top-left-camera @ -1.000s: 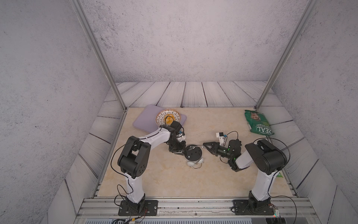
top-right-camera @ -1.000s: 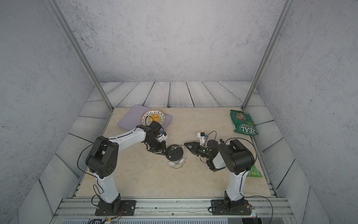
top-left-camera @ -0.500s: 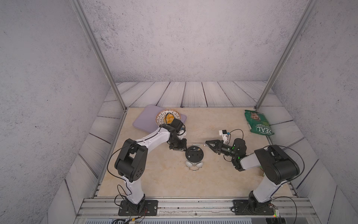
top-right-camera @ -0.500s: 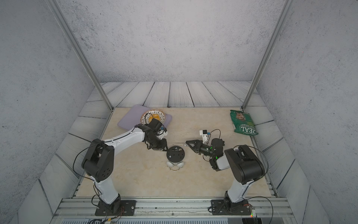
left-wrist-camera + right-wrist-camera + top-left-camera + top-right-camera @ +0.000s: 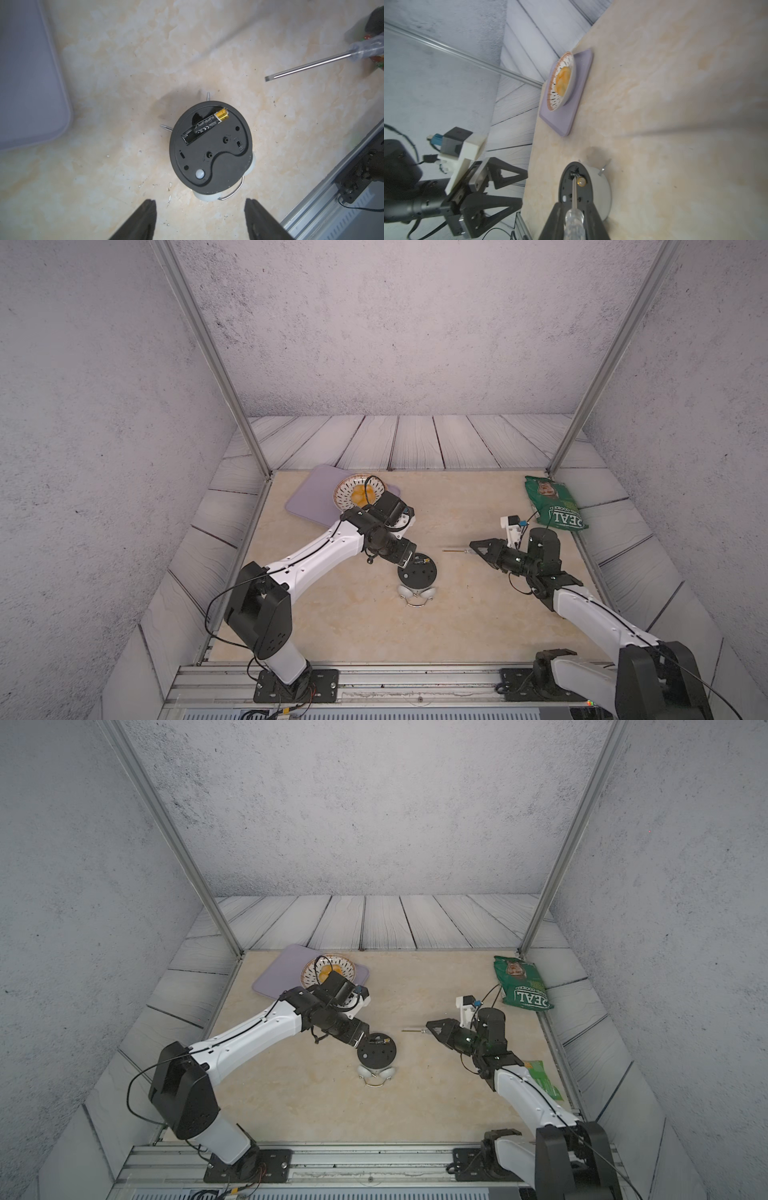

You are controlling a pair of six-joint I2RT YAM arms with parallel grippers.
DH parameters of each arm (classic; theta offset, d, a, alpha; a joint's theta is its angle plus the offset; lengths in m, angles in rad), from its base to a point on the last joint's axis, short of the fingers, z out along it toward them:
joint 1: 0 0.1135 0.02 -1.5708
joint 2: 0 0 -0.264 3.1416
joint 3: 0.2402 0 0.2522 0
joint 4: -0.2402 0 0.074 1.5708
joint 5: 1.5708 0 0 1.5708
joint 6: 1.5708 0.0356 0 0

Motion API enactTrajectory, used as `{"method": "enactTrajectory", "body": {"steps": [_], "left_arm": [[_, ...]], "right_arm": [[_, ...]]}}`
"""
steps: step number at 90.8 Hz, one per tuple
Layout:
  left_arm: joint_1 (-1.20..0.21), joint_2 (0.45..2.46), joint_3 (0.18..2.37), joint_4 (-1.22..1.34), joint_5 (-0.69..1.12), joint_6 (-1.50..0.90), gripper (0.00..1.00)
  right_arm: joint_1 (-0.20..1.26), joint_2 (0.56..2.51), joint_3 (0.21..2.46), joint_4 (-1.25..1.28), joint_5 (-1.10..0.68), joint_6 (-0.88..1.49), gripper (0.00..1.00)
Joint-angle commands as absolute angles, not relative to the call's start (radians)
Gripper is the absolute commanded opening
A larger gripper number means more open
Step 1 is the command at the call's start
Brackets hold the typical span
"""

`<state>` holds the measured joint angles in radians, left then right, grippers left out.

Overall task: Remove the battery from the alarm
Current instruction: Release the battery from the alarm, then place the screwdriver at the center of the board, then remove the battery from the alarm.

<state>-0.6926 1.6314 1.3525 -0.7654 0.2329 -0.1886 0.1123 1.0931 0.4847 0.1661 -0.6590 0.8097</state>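
Battery (image 5: 204, 126) looking pried up, screwdriver (image 5: 307, 67) pulled back in clamped right gripper (image 5: 476, 546), left gripper (image 5: 201, 202) just spread wide over alarm (image 5: 209, 153), grab next.

back wall (image 5: 395, 323) grey, rough plaster-like texture with dark speckles. side walls (image 5: 83, 427) have the same grey finish. two bare metal posts (image 5: 210, 352) rise from the far table corners and slant outward in both top views. grey wood-look planks (image 5: 415, 443) line the border behind and along both sides of the table (image 5: 457, 626), whose top is beige and marbled. grooved aluminium rail (image 5: 415, 682) runs along the near edge. light is soft and even, shadows faint and blurry.
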Motion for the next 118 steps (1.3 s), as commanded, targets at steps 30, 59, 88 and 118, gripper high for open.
{"method": "enactTrajectory", "body": {"steps": [30,59,88,118], "left_arm": [[-0.618,1.637,1.273,-0.736,0.313,-0.291,0.81],[-0.566,1.655,1.217,-0.679,0.409,-0.339,0.8],[-0.541,1.728,1.191,-0.634,0.505,-0.356,0.62],[-0.537,1.757,1.177,-0.621,0.528,-0.344,0.59]], "right_arm": [[0.086,1.217,0.42,0.05,-0.6,0.815,0.11],[0.086,1.174,0.527,-0.361,-0.446,0.628,0.55],[0.214,1.249,0.839,-0.793,-0.231,0.431,0.58],[0.537,1.527,1.207,-0.929,-0.09,0.287,0.6]]}}
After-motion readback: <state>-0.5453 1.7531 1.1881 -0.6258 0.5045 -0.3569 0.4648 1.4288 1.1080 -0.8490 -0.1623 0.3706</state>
